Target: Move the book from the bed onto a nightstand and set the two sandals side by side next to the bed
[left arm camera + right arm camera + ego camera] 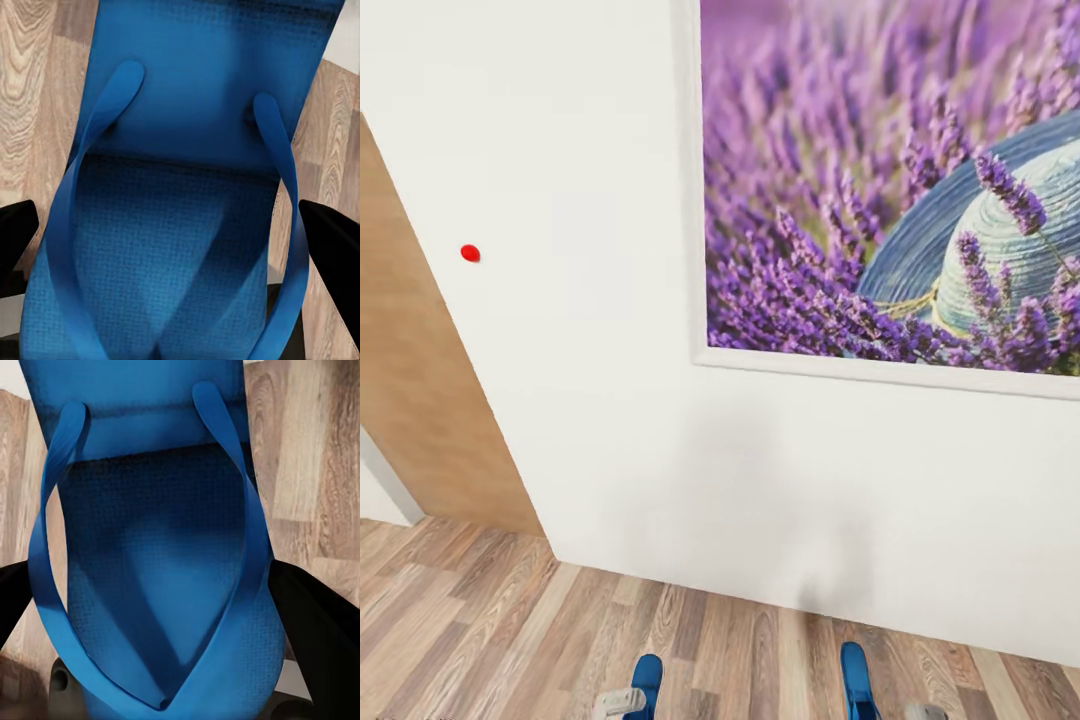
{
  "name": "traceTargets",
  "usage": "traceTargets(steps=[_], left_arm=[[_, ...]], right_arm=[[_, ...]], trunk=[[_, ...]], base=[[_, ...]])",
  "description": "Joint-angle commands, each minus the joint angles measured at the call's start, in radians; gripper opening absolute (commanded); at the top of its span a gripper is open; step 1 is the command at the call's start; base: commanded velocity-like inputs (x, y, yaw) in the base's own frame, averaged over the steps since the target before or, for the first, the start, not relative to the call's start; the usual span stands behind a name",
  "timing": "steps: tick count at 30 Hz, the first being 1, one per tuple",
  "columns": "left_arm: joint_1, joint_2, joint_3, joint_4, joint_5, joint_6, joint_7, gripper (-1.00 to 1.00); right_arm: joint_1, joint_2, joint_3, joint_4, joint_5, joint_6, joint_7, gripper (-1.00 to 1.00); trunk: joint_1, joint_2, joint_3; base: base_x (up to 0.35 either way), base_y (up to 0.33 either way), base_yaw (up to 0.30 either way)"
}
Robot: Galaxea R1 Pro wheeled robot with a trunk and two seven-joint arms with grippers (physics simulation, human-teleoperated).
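Two bright blue sandals poke up at the lower edge of the head view, one at the left [648,678] and one at the right [855,675], above the wood-plank floor [490,620]. My left gripper [172,247] is shut on the left sandal [187,112], its black fingers [330,247] pressing both sides of the sole. In the same way my right gripper [157,615] is shut on the right sandal [150,547], with dark fingers [315,622] on either side. The book, the bed and the nightstand are out of view.
A white wall [580,400] stands close ahead with a large framed lavender picture [890,180] and a small red dot [470,253]. A light-brown wooden panel [420,400] leans at the left.
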Motion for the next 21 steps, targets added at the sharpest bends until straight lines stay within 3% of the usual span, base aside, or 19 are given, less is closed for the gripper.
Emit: traceTargets(steps=[1,21], left_arm=[[-0.001,0.000,-0.008,0.001,0.010,0.001,-0.002,-1.00],[-0.001,0.000,-0.007,0.001,0.010,0.001,-0.002,-1.00]], right_arm=[[-0.001,-0.001,0.008,0.000,-0.009,-0.001,0.003,-1.00],[-0.001,-0.001,0.008,0.000,-0.009,0.002,0.001,-1.00]], trunk=[[0.001,-0.002,-0.002],[0.001,-0.002,-0.002]], base=[[0.285,0.000,0.300],[0.022,0.000,0.300]])
